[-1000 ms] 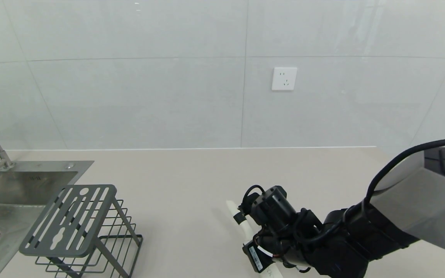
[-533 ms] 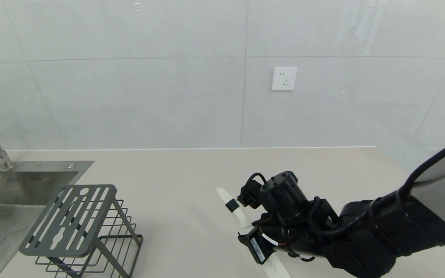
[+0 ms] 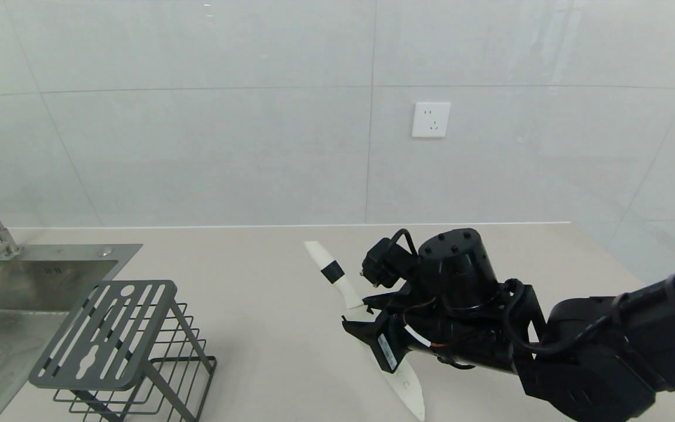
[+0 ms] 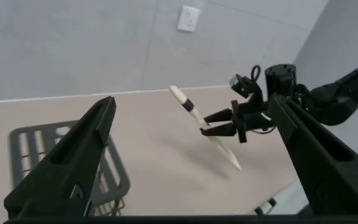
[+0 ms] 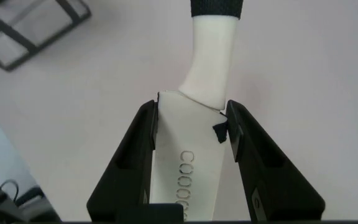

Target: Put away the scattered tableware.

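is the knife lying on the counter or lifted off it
Lifted. The knife hangs tilted, tip down, above the counter, its blade clamped in the jaws of the right gripper.

R arm's black two-finger gripper (image 3: 364, 316) extends forward, wrist rolled sideways, clamped on white black-banded knife (image 3: 408, 387) at blade base; L gripper (image 4: 191, 107) fingers spread wide.

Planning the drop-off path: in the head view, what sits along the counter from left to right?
Sink → dish rack → white knife, lifted off the counter in the right hand.
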### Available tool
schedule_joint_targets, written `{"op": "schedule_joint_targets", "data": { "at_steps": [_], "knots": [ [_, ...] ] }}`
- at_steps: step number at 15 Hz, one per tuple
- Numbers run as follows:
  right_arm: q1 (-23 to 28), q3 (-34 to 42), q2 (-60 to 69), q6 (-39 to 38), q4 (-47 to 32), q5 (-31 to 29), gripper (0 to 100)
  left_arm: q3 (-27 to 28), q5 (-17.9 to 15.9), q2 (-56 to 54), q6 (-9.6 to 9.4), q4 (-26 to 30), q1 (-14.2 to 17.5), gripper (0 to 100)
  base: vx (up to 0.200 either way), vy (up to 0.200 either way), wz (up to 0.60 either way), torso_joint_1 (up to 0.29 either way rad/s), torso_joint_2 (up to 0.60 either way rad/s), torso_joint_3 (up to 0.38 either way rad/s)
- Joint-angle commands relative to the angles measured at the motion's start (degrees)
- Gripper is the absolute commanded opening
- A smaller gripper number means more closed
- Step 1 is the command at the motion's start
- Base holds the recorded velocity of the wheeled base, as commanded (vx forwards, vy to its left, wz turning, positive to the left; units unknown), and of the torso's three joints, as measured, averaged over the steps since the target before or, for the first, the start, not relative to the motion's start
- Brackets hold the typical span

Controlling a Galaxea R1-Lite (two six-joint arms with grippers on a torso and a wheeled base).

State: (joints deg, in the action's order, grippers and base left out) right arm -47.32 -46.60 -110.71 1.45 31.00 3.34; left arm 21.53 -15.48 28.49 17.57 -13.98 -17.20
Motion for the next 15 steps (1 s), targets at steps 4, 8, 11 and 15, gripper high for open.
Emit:
{"op": "schedule_joint_targets", "data": {
  "at_steps": [4, 8, 11, 15],
  "knots": [
    [-0.1, 0.5, 4.3, -0.1, 6.1, 2.9, 0, 8.8, -0.9, 27.6, 5.2, -6.7, -10.8, 100, 0.0, 0.0, 0.0, 0.0, 0.0, 0.0],
    [-1.9, 7.0, 5.5, -0.2, 17.9, 5.1, 0, 12.5, -0.9, 36.7, 31.04, -17.6, -13.2, 100, 0.0, 0.0, 0.0, 0.0, 0.0, 0.0],
    [-4.4, 7.6, 5.5, 0.0, 20.4, 4.8, 0, 11.8, -0.3, 40.9, 32.53, -18.6, -12.9, 100, 0.0, 0.0, 0.0, 0.0, 0.0, 0.0],
    [-5.1, 6.9, 5.4, -0.1, 20.4, 4.6, 0, 11.1, 0.2, 44.5, 29.81, -20.4, -12.5, 100, 0.0, 0.0, 0.0, 0.0, 0.0, 0.0]
  ]
}}
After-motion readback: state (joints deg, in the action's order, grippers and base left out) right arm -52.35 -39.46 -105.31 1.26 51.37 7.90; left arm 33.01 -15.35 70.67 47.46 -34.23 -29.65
